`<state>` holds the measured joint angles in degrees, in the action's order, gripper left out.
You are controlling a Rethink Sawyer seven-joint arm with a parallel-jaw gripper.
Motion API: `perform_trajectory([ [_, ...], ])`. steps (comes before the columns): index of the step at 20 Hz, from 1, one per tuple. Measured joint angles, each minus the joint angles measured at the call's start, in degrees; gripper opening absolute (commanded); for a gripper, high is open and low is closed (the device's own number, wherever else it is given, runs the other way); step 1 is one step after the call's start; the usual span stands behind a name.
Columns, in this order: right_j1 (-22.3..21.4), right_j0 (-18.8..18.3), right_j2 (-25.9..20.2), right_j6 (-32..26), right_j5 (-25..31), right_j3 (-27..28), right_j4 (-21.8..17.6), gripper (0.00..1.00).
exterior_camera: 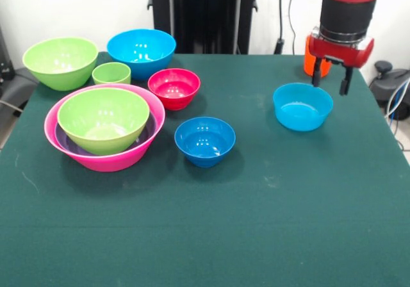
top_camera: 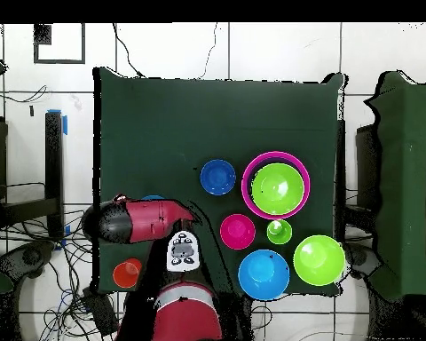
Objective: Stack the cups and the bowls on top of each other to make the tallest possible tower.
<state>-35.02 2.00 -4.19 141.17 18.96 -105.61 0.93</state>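
My gripper [exterior_camera: 332, 82] hangs open and empty just above the far rim of the teal bowl [exterior_camera: 302, 107]. The orange cup [exterior_camera: 310, 63] stands right behind it, mostly hidden; it also shows in the overhead view [top_camera: 126, 273]. At the left the huge pink bowl [exterior_camera: 109, 160] holds the purple bowl [exterior_camera: 62, 137], with a lime-green bowl [exterior_camera: 102, 118] nested on top. The second lime-green bowl [exterior_camera: 61, 61], the lime cup [exterior_camera: 111, 73], the large blue bowl [exterior_camera: 141, 52], the red bowl [exterior_camera: 173, 87] and the small blue bowl [exterior_camera: 205, 139] stand separately.
The table carries a dark green cloth [exterior_camera: 256, 223]. In the overhead view my arm [top_camera: 137, 220] covers the teal bowl except a sliver [top_camera: 153, 197]. Cables and a black stand lie beyond the table's far edge.
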Motion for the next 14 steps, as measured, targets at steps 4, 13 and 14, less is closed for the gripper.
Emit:
perform_trajectory([
  [4,-1.28,-0.04,0.01,0.0,0.01,-0.03,0.31,1.0],
  [13,-2.23,-0.05,0.0,0.0,0.01,-0.13,0.72,1.0],
  [14,-2.01,-0.06,0.0,0.0,0.01,-0.13,0.71,1.0],
])
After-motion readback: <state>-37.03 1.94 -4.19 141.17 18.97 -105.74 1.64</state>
